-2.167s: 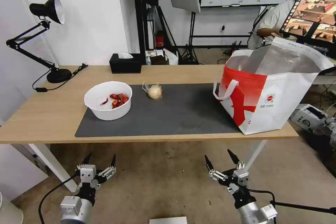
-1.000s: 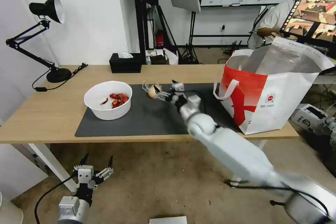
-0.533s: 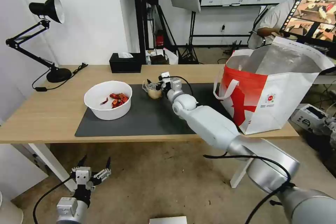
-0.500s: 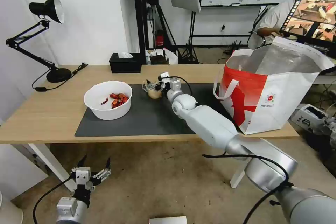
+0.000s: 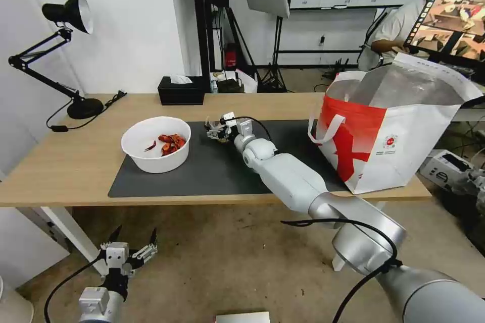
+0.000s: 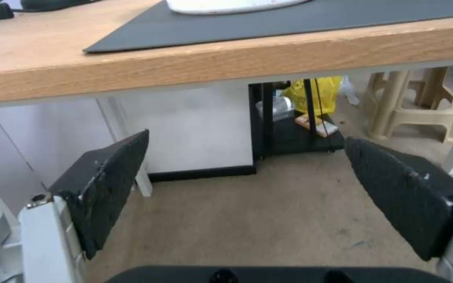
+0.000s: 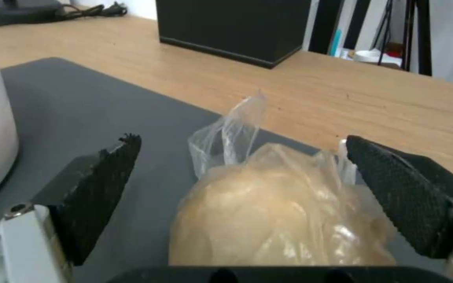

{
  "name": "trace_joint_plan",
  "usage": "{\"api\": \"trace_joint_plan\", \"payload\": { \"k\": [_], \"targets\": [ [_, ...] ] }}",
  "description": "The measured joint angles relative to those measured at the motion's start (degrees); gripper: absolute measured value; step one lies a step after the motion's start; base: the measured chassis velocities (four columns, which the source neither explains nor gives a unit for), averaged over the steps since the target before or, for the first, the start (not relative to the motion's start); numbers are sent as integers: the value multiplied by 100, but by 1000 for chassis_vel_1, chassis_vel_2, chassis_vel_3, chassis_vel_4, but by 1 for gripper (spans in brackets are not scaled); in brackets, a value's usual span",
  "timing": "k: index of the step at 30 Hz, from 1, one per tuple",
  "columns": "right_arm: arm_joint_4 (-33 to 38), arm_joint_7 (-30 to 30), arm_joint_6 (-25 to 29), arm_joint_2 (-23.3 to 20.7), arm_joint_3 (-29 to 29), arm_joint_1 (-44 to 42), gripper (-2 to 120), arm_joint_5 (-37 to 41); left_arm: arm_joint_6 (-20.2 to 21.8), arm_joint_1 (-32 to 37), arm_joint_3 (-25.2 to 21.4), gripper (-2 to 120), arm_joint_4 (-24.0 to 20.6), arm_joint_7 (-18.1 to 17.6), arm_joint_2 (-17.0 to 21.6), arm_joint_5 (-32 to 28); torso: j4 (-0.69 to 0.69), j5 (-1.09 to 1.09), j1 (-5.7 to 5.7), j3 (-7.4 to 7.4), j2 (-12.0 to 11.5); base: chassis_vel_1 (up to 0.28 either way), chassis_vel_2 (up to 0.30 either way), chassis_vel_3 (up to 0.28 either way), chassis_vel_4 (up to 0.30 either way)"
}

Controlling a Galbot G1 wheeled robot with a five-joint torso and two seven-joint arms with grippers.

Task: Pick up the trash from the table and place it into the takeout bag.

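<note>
progress: early. 2 trash items sit on the long light-wood table (image 5: 76,161), nothing visibly dropped into the bag from where I stand.
done: right arm is at the first item, no lift yet.
left to do: close on the bag, carry it over, drop it, then deal with the bowl.
small knotted clear bag with beige lump (image 7: 281,212): on the dark grey rectangular mat (image 5: 202,176), near its far edge, between the bowl and the tote. Sits between the 2 black pads of the right gripper.
right gripper (image 5: 218,130): spread wide around the lump, pads (image 7: 402,192) not squeezing it. Released, straddling.
left gripper (image 5: 130,246): low, below the table's front edge, fingers (image 6: 106,184) apart, holding nothing. Parked.
white round bowl of red food scraps (image 5: 156,144): on the mat's left end, untouched.
large white-and-red insulated tote with silver foil lining (image 5: 389,126): upright at the table's right end, mouth open.
change vs 2.2 s ago: right arm was down by the floor, now stretched over the mat to the bag.
change vs 0.5 s ago: gripper has pushed slightly further left over the lump. Bowl and tote unchanged.
</note>
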Motion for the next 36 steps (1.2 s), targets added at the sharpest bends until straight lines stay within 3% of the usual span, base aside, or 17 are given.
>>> {"api": "trace_joint_plan", "payload": {
  "k": [15, 36],
  "targets": [
    [-78, -69, 7, 43, -6, -96, 96, -60, -3, -16, 33, 100, 20, 2, -13, 0, 0, 0, 0, 0, 0, 0, 0, 0, 0],
    [202, 36, -78, -170, -168, -145, 20, -3, -10, -33, 43, 100, 37, 2, -23, -18, 0, 1, 0, 0, 0, 0, 0, 0, 0]
  ]
}}
